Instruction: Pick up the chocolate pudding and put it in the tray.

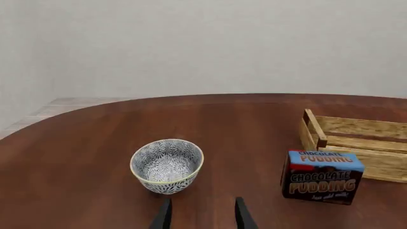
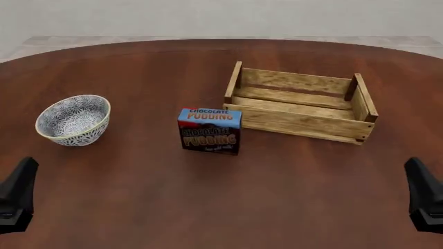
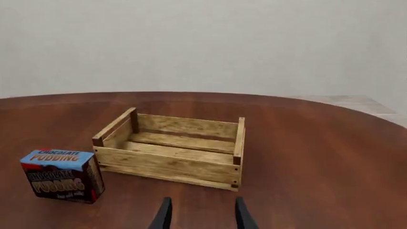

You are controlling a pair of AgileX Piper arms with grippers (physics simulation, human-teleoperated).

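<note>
- Presently, the chocolate pudding (image 2: 209, 130) is judged a light, stiff carton, best pinched across its left and right sides.
- The tray (image 2: 302, 101) is set just right.
- The left gripper (image 1: 202, 214) and right gripper (image 3: 201, 214) are held open, empty.

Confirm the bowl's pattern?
The bowl is white with a dense blue floral pattern inside and out and a pale rim, clearest in the left wrist view.

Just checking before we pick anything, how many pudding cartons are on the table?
1. The chocolate pudding stands upright near the table's middle, just in front of the tray's left end, right of the bowl. Nothing appears hidden.
</note>
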